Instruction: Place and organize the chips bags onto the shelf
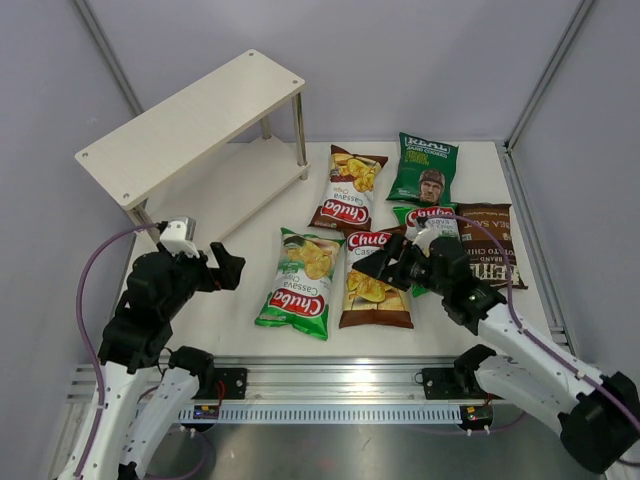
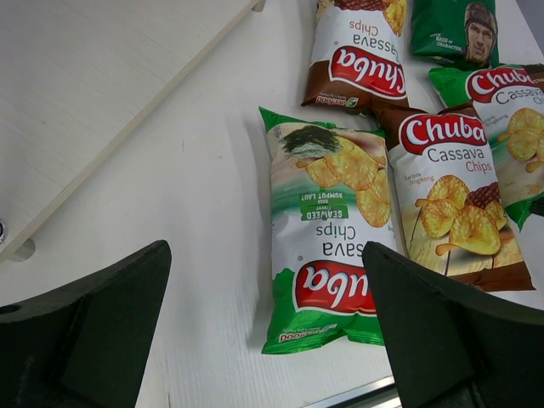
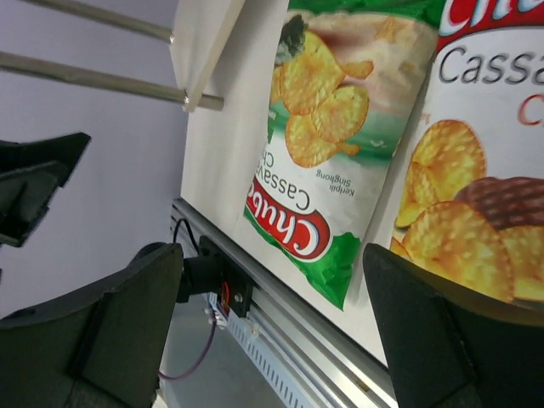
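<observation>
Several chips bags lie flat on the white table. A green-white Chuba bag point(image 1: 302, 283) point(image 2: 331, 238) point(image 3: 331, 144) lies beside a brown Chuba bag point(image 1: 375, 285) point(image 2: 455, 212) point(image 3: 476, 195). Behind them are another brown Chuba bag point(image 1: 350, 190), a dark green bag with a man's face point(image 1: 425, 168), a second green-white bag point(image 1: 432, 218) and a brown Kettle bag point(image 1: 490, 245). The shelf point(image 1: 190, 120) stands at the back left, both boards bare. My left gripper point(image 1: 225, 268) point(image 2: 268, 331) hovers open, left of the green-white bag. My right gripper point(image 1: 388, 266) point(image 3: 272, 331) is open above the brown Chuba bag.
The aluminium rail point(image 1: 330, 385) with the arm bases runs along the near table edge. Grey walls close in the sides and back. The shelf's thin metal legs point(image 3: 102, 81) show in the right wrist view, and its lower board point(image 2: 85, 85) fills the left wrist view's upper left.
</observation>
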`<action>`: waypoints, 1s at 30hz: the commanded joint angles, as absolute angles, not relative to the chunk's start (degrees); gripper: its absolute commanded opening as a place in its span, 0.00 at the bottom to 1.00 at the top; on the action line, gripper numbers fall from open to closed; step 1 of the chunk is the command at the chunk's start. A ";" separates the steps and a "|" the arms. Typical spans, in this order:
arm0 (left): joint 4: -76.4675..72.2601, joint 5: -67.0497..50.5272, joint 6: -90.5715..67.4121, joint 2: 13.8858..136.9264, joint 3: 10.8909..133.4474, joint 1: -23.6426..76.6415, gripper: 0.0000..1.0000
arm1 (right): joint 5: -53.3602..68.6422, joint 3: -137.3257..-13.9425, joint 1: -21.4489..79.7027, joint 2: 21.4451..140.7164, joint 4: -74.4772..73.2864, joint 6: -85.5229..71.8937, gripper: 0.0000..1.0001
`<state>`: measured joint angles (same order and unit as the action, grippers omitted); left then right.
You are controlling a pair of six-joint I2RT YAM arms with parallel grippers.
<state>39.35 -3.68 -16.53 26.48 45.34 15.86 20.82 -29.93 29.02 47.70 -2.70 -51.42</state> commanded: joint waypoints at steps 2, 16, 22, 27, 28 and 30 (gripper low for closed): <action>37.44 -4.22 -16.87 27.51 45.79 16.00 0.99 | 5.21 -32.51 41.29 55.88 6.85 -52.74 0.94; 37.18 -5.36 -16.87 26.90 45.53 16.08 0.99 | -17.91 -44.30 61.08 84.54 6.95 -55.36 0.92; 36.91 -5.98 -16.70 26.72 45.35 16.08 0.99 | -22.33 -42.98 65.56 86.31 5.62 -59.41 0.95; 37.00 -5.98 -16.70 26.98 45.44 16.08 0.99 | -21.71 -38.77 67.32 88.24 10.89 -62.92 0.96; 36.91 -5.98 -16.79 27.07 45.44 16.08 0.99 | -21.71 -37.98 67.41 88.24 12.12 -63.28 0.96; 37.00 -5.89 -16.79 27.25 45.35 16.08 0.99 | -23.19 -37.09 68.11 88.07 12.66 -64.42 0.95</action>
<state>39.33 -4.56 -16.53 27.31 45.34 15.86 -19.07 -38.54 66.89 87.46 9.08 -60.93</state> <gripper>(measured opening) 0.988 0.957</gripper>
